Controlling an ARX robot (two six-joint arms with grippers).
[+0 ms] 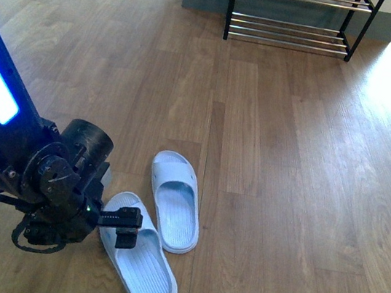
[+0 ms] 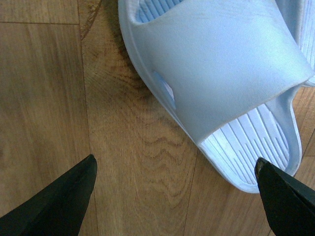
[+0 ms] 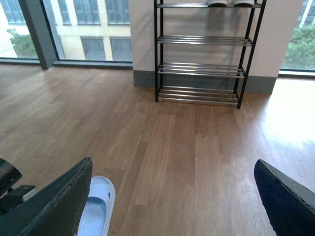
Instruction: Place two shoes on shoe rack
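Observation:
The shoe rack point(image 1: 289, 34) stands against the far wall; the right wrist view shows its chrome tiers point(image 3: 202, 40). On its top tier, at that frame's top edge, the white soles of two shoes point(image 3: 230, 2) show; their uppers are cut off, so I cannot tell if they are the grey sneakers. My left gripper point(image 1: 124, 228) is open and empty, low over the nearer slide sandal point(image 1: 140, 263). In the left wrist view the gripper point(image 2: 174, 167) spans bare floor and the sandal's edge point(image 2: 221, 73). My right gripper point(image 3: 172, 167) is open and empty, facing the rack.
A second pale blue-white slide sandal point(image 1: 175, 199) lies beside the first on the wooden floor point(image 1: 288, 168). One sandal shows in the right wrist view point(image 3: 96, 206). Large windows point(image 3: 93, 19) stand left of the rack.

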